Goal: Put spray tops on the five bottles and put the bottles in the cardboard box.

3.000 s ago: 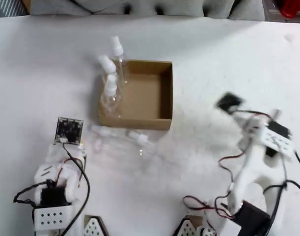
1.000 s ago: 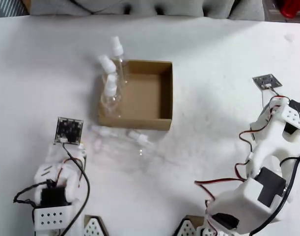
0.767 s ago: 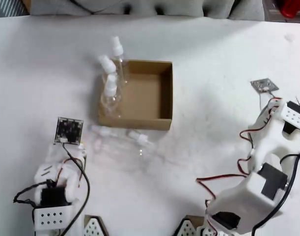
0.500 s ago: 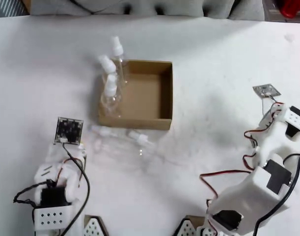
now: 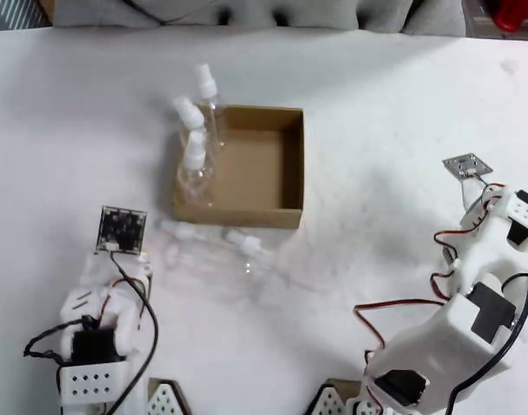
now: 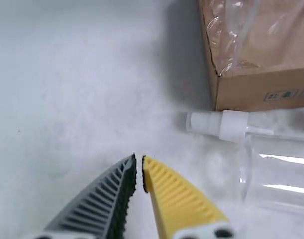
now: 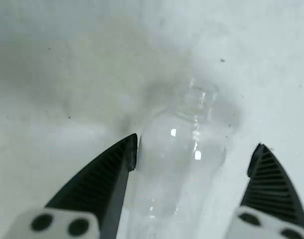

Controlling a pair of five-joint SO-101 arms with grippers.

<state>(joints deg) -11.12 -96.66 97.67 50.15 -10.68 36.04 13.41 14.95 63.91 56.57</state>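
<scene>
The cardboard box (image 5: 264,164) sits mid-table, and three bottles with spray tops (image 5: 194,151) stand along its left wall. Two more topped bottles (image 5: 244,242) lie on the table just in front of it. My left gripper (image 6: 139,162) is shut and empty, low over the table near one lying bottle's spray top (image 6: 226,124) and the box corner (image 6: 251,89). My right gripper (image 7: 196,142) is open, its black fingers (image 7: 112,169) either side of a clear bottle without a top (image 7: 184,149) that lies on the table. I cannot tell whether they touch it.
The left arm (image 5: 95,337) sits at the near left, the right arm (image 5: 471,285) at the near right edge. A grey cushion edge (image 5: 246,13) runs along the far side. White table surface (image 5: 393,104) lies open right of the box.
The right arm has pulled back from the middle of the table to the right edge, then drifted slightly nearer. The left arm, box and bottles have not moved.
</scene>
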